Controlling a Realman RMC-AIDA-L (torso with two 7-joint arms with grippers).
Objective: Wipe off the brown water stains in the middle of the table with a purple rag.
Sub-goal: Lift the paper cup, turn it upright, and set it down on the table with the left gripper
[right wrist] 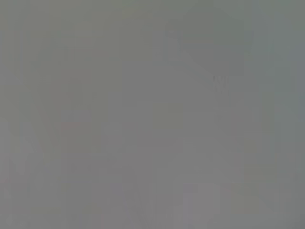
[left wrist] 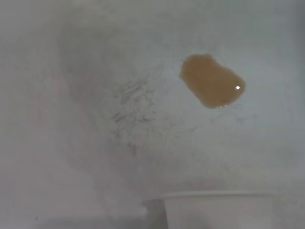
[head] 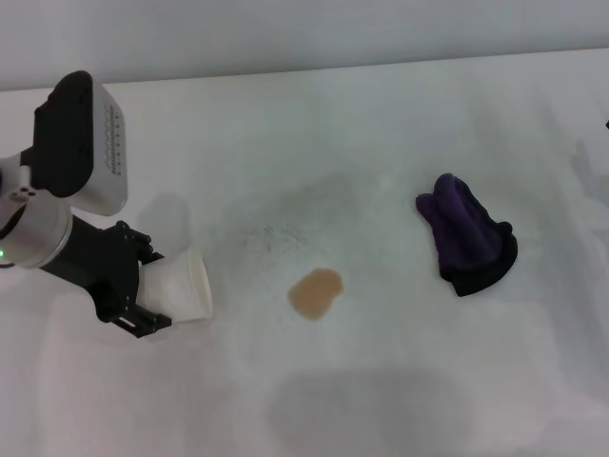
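The brown water stain [head: 315, 293] is a small tan blotch near the middle of the white table [head: 409, 400]; the left wrist view shows it too, as the stain [left wrist: 212, 81]. The purple rag [head: 466, 238] lies bunched with a black edge to the right of the stain, and nothing touches it. At the left, my left gripper [head: 157, 295] is shut on a white paper cup [head: 183, 286] that is tipped on its side, its mouth facing the stain. The cup's rim [left wrist: 217, 202] shows in the left wrist view. My right gripper is out of view.
A faint grey speckled smudge [head: 276, 233] marks the table between the cup and the stain, seen also as the smudge [left wrist: 133, 102]. The table's far edge [head: 285, 71] meets a pale wall. The right wrist view shows only plain grey.
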